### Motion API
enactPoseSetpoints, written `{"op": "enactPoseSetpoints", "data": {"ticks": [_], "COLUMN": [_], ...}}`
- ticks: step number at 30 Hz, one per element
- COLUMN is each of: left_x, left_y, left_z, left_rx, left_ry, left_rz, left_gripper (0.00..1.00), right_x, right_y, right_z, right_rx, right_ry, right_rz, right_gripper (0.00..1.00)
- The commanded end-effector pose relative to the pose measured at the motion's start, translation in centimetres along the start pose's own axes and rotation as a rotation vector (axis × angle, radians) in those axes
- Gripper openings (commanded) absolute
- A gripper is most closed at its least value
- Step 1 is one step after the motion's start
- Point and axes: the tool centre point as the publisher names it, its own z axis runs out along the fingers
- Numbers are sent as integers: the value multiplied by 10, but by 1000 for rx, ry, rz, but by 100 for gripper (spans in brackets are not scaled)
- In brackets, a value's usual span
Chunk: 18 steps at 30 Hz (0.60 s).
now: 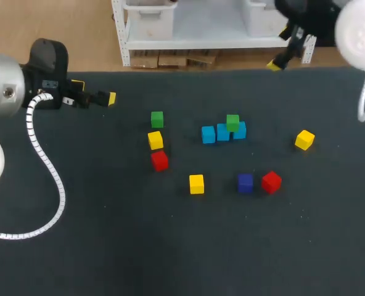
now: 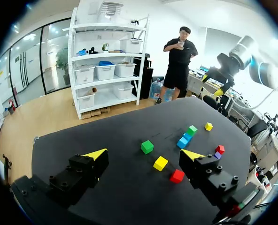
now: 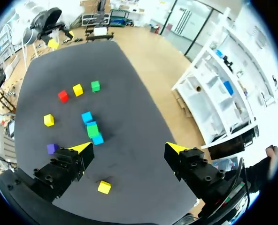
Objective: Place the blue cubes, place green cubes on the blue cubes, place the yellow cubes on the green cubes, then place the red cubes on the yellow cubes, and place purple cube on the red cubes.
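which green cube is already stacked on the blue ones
The right-hand green cube, resting atop the blue cubes; the other green cube sits directly on the table.

On the black table [image 1: 108, 246]: three light-blue cubes [image 1: 208, 134], two green cubes [image 1: 157, 119], three yellow cubes [image 1: 196, 184], two red cubes [image 1: 159, 160], one purple cube [image 1: 245, 182].

Dark table [image 1: 77, 246] with scattered coloured cubes [image 1: 196, 184]
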Motion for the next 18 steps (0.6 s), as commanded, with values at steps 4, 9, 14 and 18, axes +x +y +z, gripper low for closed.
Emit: {"op": "enactPoseSetpoints", "data": {"ticks": [4, 9, 14, 18], "left_x": [2, 2, 2, 2], "left_y": [2, 2, 2, 2], "left_z": [0, 0, 0, 0], "left_rx": [10, 10, 10, 10], "left_ry": [-9, -9, -9, -9], "left_rz": [2, 2, 2, 2], "left_gripper": [100, 100, 100, 100], "right_x": [18, 30, 41, 48], "right_y": [2, -2, -2, -2], "right_z": [-24, -29, -33, -37], "right_rx": [115, 137, 145, 152], "right_ry": [-109, -125, -134, -140], "right_rz": [68, 111, 139, 161], "right_gripper": [100, 100, 100, 100]}}
